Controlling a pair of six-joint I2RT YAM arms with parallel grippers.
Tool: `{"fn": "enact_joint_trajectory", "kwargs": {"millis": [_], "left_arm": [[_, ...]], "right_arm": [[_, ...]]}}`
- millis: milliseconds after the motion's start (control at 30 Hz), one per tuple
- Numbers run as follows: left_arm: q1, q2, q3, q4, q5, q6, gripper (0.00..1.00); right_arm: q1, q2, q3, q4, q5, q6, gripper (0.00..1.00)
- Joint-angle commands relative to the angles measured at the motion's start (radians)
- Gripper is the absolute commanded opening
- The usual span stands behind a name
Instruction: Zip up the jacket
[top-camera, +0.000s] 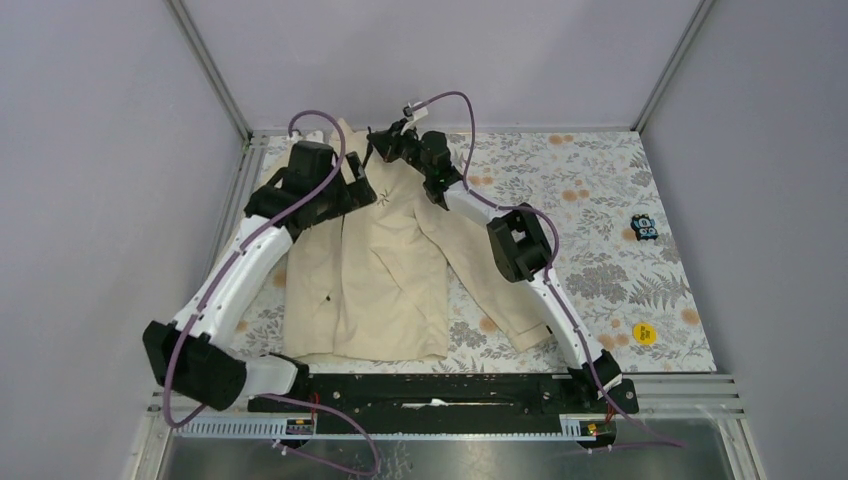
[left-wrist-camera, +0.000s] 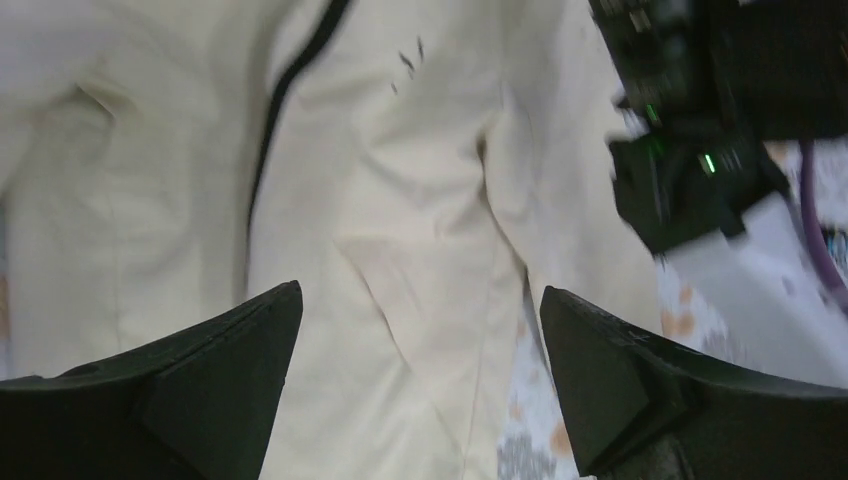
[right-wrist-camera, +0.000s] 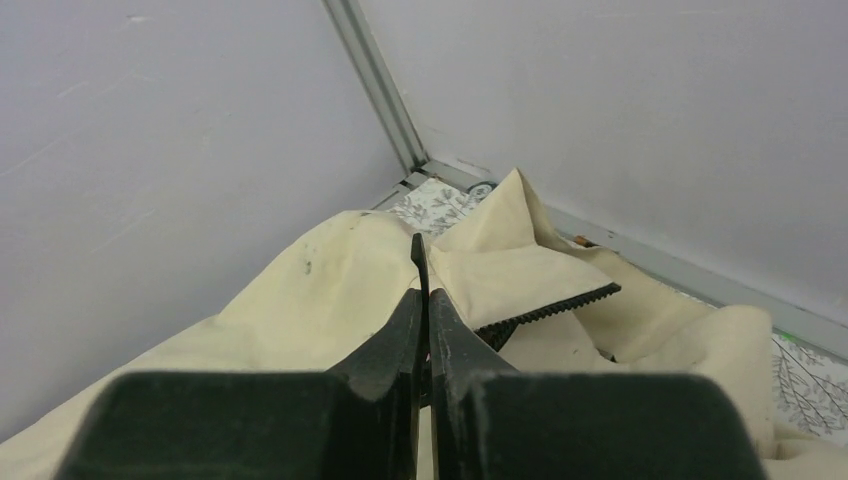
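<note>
- Closest to the left wrist lens, the left pincer (left-wrist-camera: 422, 290) stands released. Its two black fingers (left-wrist-camera: 220, 380) are spread wide with nothing between them, and it hovers over pale cloth.
- Under and ahead of that pincer lies the cream long-sleeved fabric jacket with a dark front zipper (left-wrist-camera: 400, 200). It is spread on the flower-patterned table cover (top-camera: 600, 200), hem toward the arm bases and collar at the far corner.
- Ahead and to the left of the left pincer runs the dark zipper line (left-wrist-camera: 275, 110). I cannot tell from here how far up it is closed.
- At the collar end, the right pincer (right-wrist-camera: 422, 270) is clenched. Cloth rises on both sides of its tips, and a strip of black zipper teeth (right-wrist-camera: 550, 305) runs off to its right. I judge it is pinching the jacket's top edge by the zipper, though the contact itself is hidden.
- Handling, as I judge it: the jacket is light, soft and limp. It should bunch and slide over the cover rather than resist, and it is not fragile.
- Best holds, in my view: the zipper tape is the firmest part. I would pinch the small slider pull with one pincer and pin the cloth just below it with the other, so the tape stays taut.
</note>
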Motion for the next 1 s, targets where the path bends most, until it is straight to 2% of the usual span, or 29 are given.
{"fn": "enact_joint_trajectory", "kwargs": {"millis": [0,133,200,333,433,567,633,700,733,767,967], "left_arm": [[0.115,0.112,0.031,0.241,-0.08,0.063,0.99],[0.195,0.303,0.127,0.31,-0.04,0.132,0.99],[0.241,0.405,0.193,0.318,0.093,0.142,0.99],[0.254,0.526,0.242,0.387,0.167,0.181,0.99],[0.259,0.594,0.246,0.446,0.225,0.167,0.93],[0.259,0.606,0.193,0.449,0.287,0.118,0.62],[0.265,0.572,0.122,0.46,0.283,0.1,0.42],[0.276,0.541,0.062,0.431,0.257,0.092,0.16],[0.282,0.525,0.033,0.413,0.241,0.088,0.06],[0.287,0.511,0.004,0.397,0.224,0.086,0.0],[0.311,0.45,-0.131,0.324,0.161,0.095,0.0]], "right_arm": [[0.011,-0.158,-0.028,0.121,-0.076,0.036,0.0],[0.011,-0.155,-0.019,0.127,-0.087,0.064,0.0],[0.011,-0.14,0.016,0.12,-0.097,0.084,0.0],[0.011,-0.118,0.058,0.108,-0.112,0.11,0.0],[0.011,-0.119,0.062,0.11,-0.11,0.112,0.0],[0.011,-0.117,0.073,0.1,-0.104,0.107,0.0],[0.011,-0.109,0.087,0.09,-0.085,0.099,0.0],[0.009,-0.092,0.122,0.073,-0.059,0.093,0.0],[0.01,-0.076,0.148,0.057,-0.047,0.092,0.0],[0.009,-0.06,0.178,0.041,-0.035,0.088,0.0],[-0.001,0.023,0.376,-0.074,0.115,-0.014,0.0]]}}
